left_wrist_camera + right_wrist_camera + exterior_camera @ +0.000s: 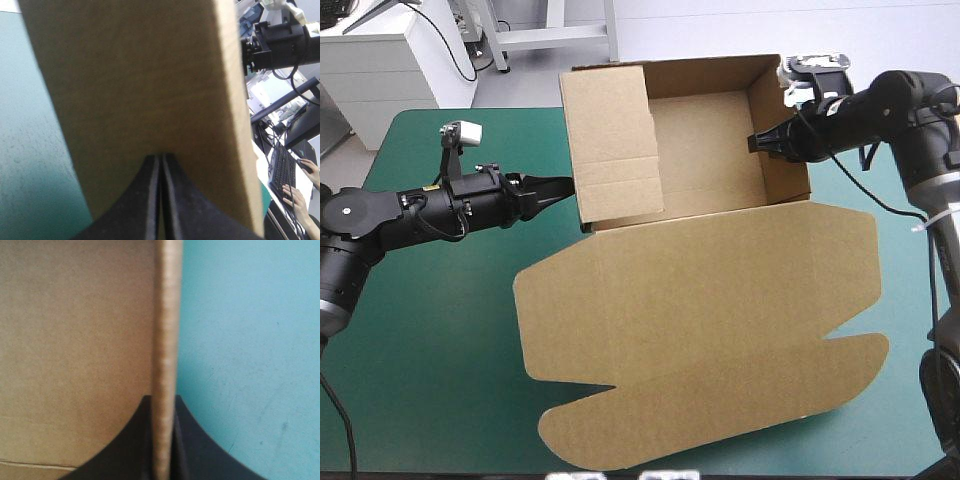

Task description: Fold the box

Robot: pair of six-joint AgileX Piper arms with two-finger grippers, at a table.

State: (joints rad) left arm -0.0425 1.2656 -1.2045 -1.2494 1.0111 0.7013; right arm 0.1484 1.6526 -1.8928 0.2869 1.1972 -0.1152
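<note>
1. Box (710, 300): tray at the table's far edge, lid flat toward the near edge; long axis near-to-far.
2. Right gripper (756, 143) pinches its right wall; left gripper (565, 186), pressed together, touches the left wall.
3. Teal-green cover (430, 330) shows wide at left.

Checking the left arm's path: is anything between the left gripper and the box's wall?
Nothing visible. The left gripper, shut, has its tips right at the left wall of the box. The right gripper clamps the opposite wall.
</note>
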